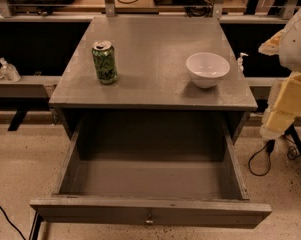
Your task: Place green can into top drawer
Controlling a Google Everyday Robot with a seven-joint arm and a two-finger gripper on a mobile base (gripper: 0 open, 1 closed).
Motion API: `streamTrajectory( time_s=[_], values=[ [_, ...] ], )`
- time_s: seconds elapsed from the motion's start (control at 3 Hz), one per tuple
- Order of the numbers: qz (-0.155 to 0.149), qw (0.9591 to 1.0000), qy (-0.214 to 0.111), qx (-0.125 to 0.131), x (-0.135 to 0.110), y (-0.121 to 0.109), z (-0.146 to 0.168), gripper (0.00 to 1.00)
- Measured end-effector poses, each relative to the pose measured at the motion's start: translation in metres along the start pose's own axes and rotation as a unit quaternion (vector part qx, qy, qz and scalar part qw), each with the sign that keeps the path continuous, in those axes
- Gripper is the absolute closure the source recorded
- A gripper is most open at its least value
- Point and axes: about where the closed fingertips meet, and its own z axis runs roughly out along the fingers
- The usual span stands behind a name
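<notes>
In the camera view, the green can (104,62) stands upright on the desk (155,39), in the left half of the top and nearer the front edge than the back. Its silver top faces up and there is bare surface all around it. Standing free like this, it looks open to a grasp from the side or from above. A white bowl (207,69) sits in the right half of the top, well apart from the can, and is probably in the way of a straight reach for it.

The top drawer (115,211) is pulled out below the front edge, its knob (149,218) at the middle of the front panel. The inside shows only bare grey floor, so it seems ready to receive the can, which would have to come forward over the front edge and then down.

The gripper (284,109) hangs off the desk, beyond the right front corner and beside the right edge. It holds nothing that I can see, and I cannot tell whether it is set wide or narrow. The can lies far across the top from it, toward the left edge, with the bowl roughly between them, so the reach will likely need to pass over or in front of the bowl.
</notes>
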Motion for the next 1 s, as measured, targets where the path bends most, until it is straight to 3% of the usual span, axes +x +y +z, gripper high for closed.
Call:
streamTrajectory(
  time_s=[0.33,0.67,1.0],
  values=[
    [0.0,1.0,0.0,0.0,0.0,0.0,0.0,0.0],
    [-0.006,0.9999,-0.009,0.009,-0.023,-0.024,0.013,0.0],
    [-0.029,0.9985,-0.043,0.017,-0.076,-0.07,0.037,0.0]
  ],
)
